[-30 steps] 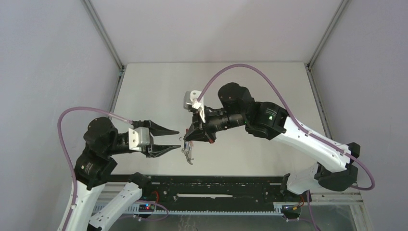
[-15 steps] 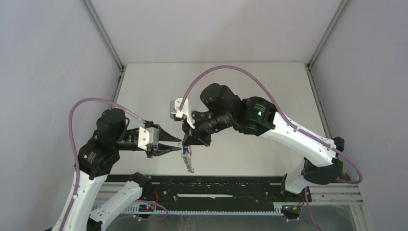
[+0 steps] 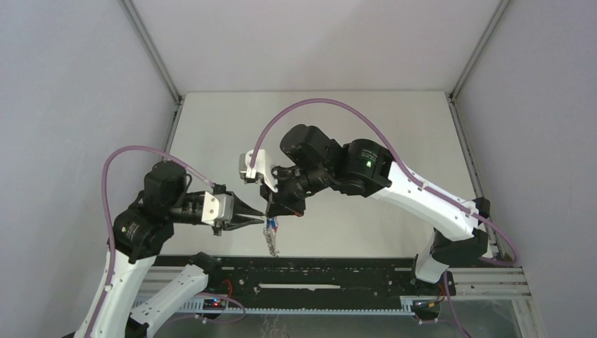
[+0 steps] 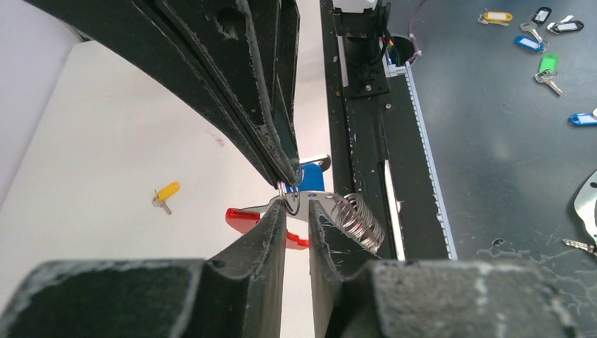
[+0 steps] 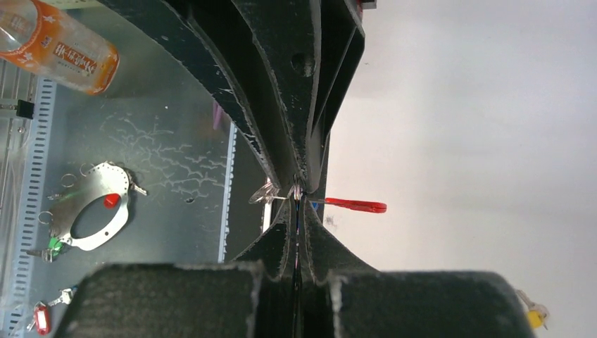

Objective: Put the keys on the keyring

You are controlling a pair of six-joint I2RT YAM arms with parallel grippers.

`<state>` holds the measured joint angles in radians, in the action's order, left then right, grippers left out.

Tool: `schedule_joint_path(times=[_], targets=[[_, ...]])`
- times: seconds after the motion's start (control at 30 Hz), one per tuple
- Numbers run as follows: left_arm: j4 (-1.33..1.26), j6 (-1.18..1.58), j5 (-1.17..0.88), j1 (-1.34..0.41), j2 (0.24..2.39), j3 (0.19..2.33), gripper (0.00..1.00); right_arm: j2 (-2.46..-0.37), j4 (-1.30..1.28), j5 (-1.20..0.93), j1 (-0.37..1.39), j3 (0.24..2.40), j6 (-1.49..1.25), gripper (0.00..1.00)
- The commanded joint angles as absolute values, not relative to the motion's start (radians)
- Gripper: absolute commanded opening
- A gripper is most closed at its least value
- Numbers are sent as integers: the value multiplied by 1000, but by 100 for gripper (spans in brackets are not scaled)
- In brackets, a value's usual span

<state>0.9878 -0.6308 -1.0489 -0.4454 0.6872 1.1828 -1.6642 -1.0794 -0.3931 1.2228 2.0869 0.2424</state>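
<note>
Red-tagged keyring (image 4: pixel 355 222) hangs in mid-air over the near bench (image 3: pixel 232 141) edge, between the two arms. Blue key (image 4: pixel 310 174) sits right at the ring, touching it; whether it is threaded on, cannot tell. Right end effector (image 4: pixel 287 179) is clamped tight on the keyring from above. Left end effector (image 4: pixel 296 215) is narrowly apart, ring wire in the gap, not clearly biting. Yellow key (image 4: pixel 167 191) lies on the bench, well apart from all this.

Risks:
- The left closing off-line could twist the ring out of the right's thin pinch and drop the lot.
- The tips are nearly touching, so a bump could knock it loose.
- The blue key may slide off if not fully on.

Count: one keyring, several keys (red, blue and yellow among them), two end effectors.
</note>
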Motion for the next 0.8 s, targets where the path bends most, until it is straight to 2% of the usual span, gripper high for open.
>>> schedule_joint_path(times=[0.0,0.33,0.43,0.53,0.7,0.77], targets=[[1011,-670,-1037,-468,702,1224,20,-1680,-1086,-395,1233,2157,264,0],[1010,-660,-1025,-469,704,1253,18,-1710,-1118,-400,1236,2185,271,0],[1030,-681,-1026,-470,703,1253,12,-1713,-1119,-403,1238,2192,273,0],[1053,-720,-1020,-474,702,1248,1,-1719,-1122,-403,1239,2204,273,0],[1061,-749,-990,-479,705,1245,0,-1717,-1114,-419,1236,2214,254,0],[1029,-718,-981,-479,703,1241,0,-1692,-1072,-454,1216,2188,223,11]])
